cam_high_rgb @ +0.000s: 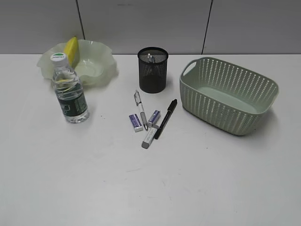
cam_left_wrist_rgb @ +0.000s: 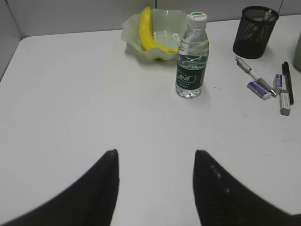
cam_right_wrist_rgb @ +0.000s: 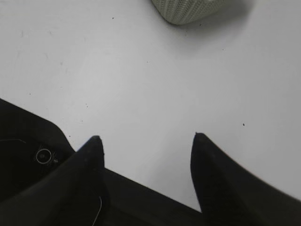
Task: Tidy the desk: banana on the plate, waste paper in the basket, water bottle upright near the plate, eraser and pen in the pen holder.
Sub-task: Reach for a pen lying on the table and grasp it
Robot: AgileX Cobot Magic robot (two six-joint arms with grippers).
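Observation:
The yellow banana point(cam_high_rgb: 71, 49) lies in the pale green wavy plate point(cam_high_rgb: 96, 63) at the back left; both also show in the left wrist view, banana point(cam_left_wrist_rgb: 147, 31) and plate point(cam_left_wrist_rgb: 162, 52). The water bottle point(cam_high_rgb: 69, 92) point(cam_left_wrist_rgb: 192, 61) stands upright just in front of the plate. The black mesh pen holder point(cam_high_rgb: 152, 69) point(cam_left_wrist_rgb: 255, 32) holds a silver-tipped item. In front of it lie a white pen point(cam_high_rgb: 141, 109), a black pen point(cam_high_rgb: 165, 118) and small erasers point(cam_high_rgb: 135, 122). The sage green basket point(cam_high_rgb: 228, 94) stands at the right. No waste paper is in view. My left gripper point(cam_left_wrist_rgb: 155, 153) and right gripper point(cam_right_wrist_rgb: 146, 137) are open and empty.
A grey eraser-like block point(cam_high_rgb: 148, 138) lies beside the black pen. The right wrist view shows only a corner of the basket point(cam_right_wrist_rgb: 186, 9) and the robot's black base point(cam_right_wrist_rgb: 28, 150) at the desk's near edge. A grey wall runs behind the desk point(cam_high_rgb: 150, 183).

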